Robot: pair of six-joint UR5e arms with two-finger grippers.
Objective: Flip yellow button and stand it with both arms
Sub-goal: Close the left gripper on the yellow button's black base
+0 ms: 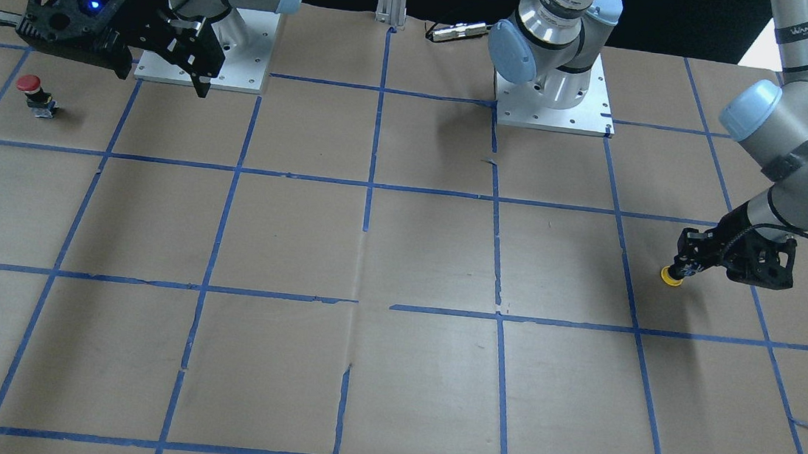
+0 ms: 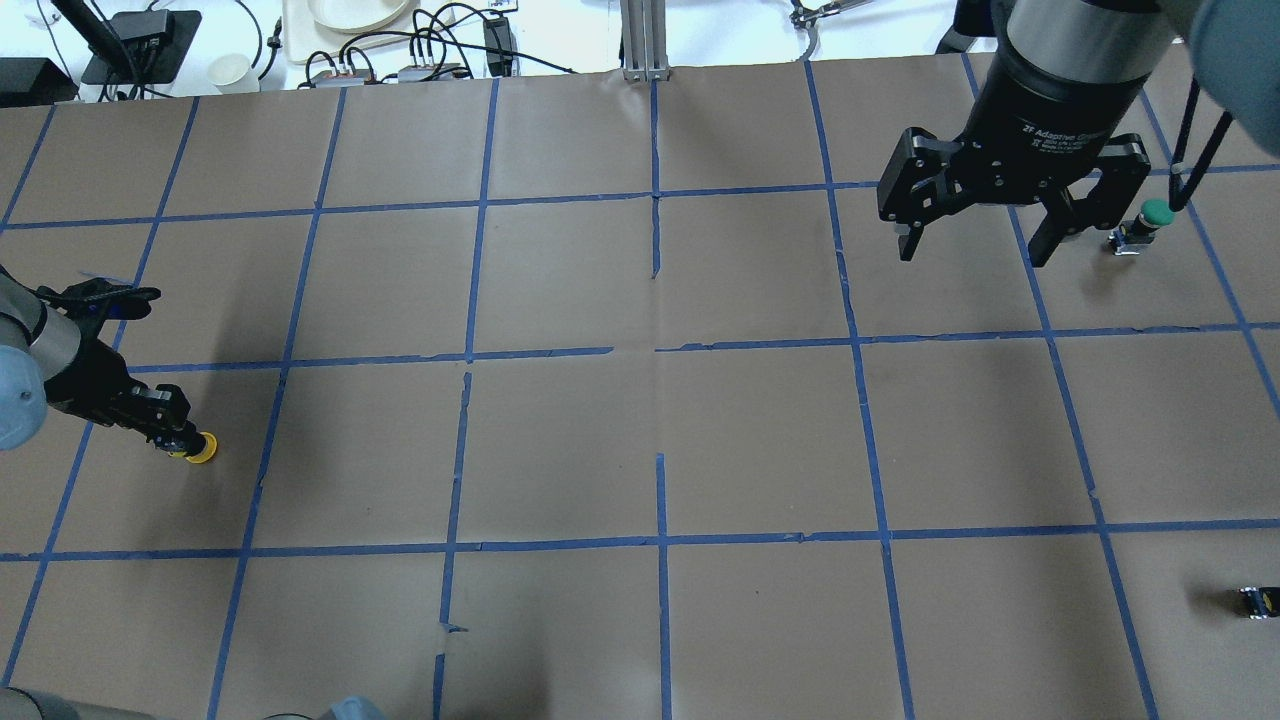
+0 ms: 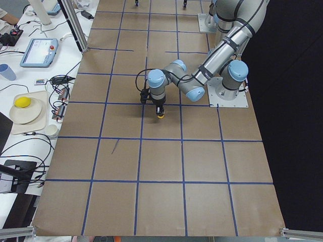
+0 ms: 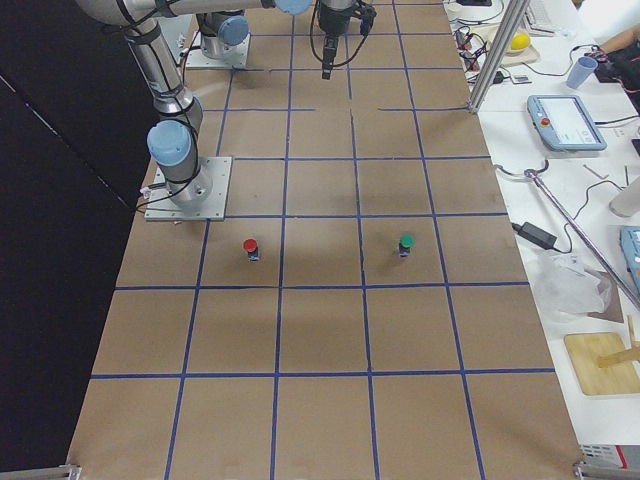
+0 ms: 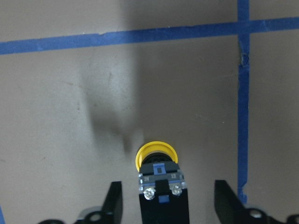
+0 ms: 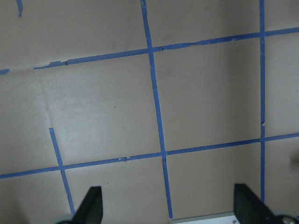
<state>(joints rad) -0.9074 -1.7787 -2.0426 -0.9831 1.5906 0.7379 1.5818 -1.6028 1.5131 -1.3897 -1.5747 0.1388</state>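
The yellow button [image 5: 156,158] lies on the brown paper with its yellow cap pointing away from my left gripper [image 5: 170,200]. Its grey-black body sits between the two fingers [image 5: 114,200], with a gap on each side. The left gripper is open, low and pointing almost straight down over the table. The button also shows in the overhead view [image 2: 200,447], the front-facing view [image 1: 672,276] and the exterior left view [image 3: 160,116]. My right gripper [image 2: 972,250] is open and empty, and hangs high above the far right part of the table. It also shows in the front-facing view [image 1: 164,78].
A red-capped button [image 1: 30,91] stands near the right arm's base plate [image 1: 242,56]. A green-capped button [image 2: 1150,215] stands just beside the right gripper in the overhead view. The small dark part [image 2: 1260,600] at the overhead view's right edge is the red-capped button, its cap out of view. Blue tape lines grid the paper.
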